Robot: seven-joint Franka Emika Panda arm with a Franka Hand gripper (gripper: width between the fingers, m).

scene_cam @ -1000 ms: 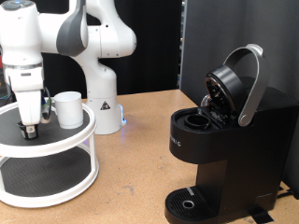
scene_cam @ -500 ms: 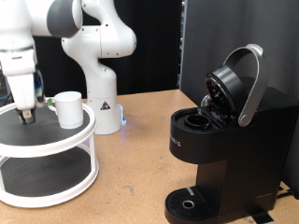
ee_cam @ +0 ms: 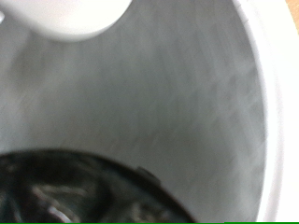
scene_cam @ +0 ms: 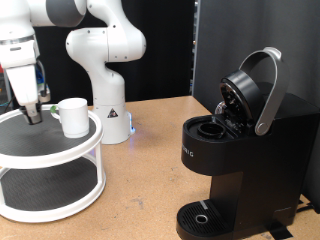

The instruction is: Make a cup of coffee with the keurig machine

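Keurig machine (scene_cam: pixel 240 150) nearest, exterior view's right, lid raised, pod chamber exposed, contents unreadable. White two-tier stand (scene_cam: pixel 50 160) at left carries cup (scene_cam: pixel 72 116) on top shelf. Gripper (scene_cam: pixel 33 112) just beside cup, fingertips dark, blurred; open or closed: cannot tell. Wrist view blurry, cup (ee_cam: pixel 70 17) cut off.

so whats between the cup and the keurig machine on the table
In the exterior view, the white robot base stands just beside the cup; from there to the keurig machine only bare wooden tabletop shows.
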